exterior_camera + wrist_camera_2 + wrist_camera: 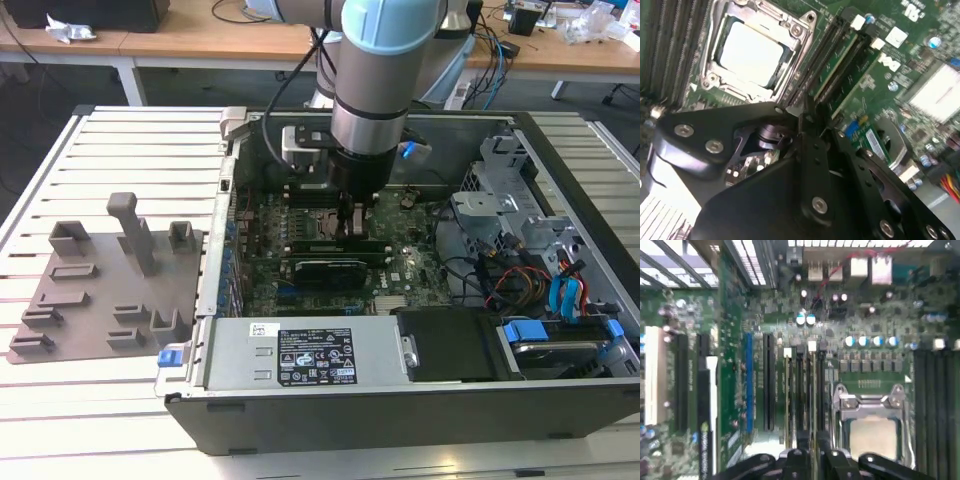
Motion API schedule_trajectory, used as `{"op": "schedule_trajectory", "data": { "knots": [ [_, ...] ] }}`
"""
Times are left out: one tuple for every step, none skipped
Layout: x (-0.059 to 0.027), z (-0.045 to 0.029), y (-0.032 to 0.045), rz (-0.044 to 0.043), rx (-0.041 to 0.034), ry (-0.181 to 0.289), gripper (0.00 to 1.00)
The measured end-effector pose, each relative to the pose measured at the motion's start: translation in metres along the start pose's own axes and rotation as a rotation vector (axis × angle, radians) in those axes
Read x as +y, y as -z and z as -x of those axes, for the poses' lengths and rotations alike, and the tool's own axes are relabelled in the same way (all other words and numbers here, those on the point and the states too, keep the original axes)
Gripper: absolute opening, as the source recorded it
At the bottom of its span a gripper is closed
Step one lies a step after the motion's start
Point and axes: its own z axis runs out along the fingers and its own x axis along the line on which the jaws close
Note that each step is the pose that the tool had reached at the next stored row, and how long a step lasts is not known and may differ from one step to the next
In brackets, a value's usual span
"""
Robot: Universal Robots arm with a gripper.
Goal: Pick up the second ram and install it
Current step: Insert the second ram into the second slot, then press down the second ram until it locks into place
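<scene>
My gripper [352,222] is down inside the open computer case, over the memory slots beside the CPU socket [305,215]. In the second wrist view its fingers [809,117] stand close together on the near end of a thin green stick, the second ram [837,60], which lies along a slot. Another green stick [857,75] sits in the neighbouring slot. The first wrist view has the gripper [810,452] lined up with the black slots [805,385] next to the socket [875,432].
A grey plastic tray [90,290] with raised blocks lies on the slatted table at the exterior view's left. Inside the case are a black graphics card, the power supply [300,355], drive cages [500,210] and coloured cables [560,290].
</scene>
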Motion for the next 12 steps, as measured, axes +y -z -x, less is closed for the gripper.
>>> {"op": "schedule_trajectory", "data": {
  "knots": [
    [0.0002,0.0006,0.0085,0.0000,0.0000,0.000,0.21],
    [0.0006,0.0018,0.0174,0.0000,0.0002,0.000,0.21],
    [0.0008,0.0028,0.0251,-0.0001,0.0003,0.000,0.19],
    [0.0012,0.0036,0.0341,-0.0001,0.0012,0.000,0.13],
    [0.0014,0.0045,0.0425,-0.0002,0.0021,0.000,0.10],
    [0.0014,0.0045,0.0426,-0.0003,0.0018,0.000,0.10],
    [0.0014,0.0045,0.0427,-0.0003,0.0017,0.000,0.10],
    [0.0014,0.0045,0.0427,-0.0002,0.0017,0.000,0.10],
    [0.0014,0.0045,0.0427,-0.0002,0.0015,0.000,0.10],
    [0.0014,0.0045,0.0427,-0.0002,0.0015,0.000,0.10],
    [0.0015,0.0045,0.0427,-0.0002,0.0014,0.000,0.10],
    [0.0012,0.0044,0.0424,-0.0001,0.0015,0.000,0.10]
  ]
}}
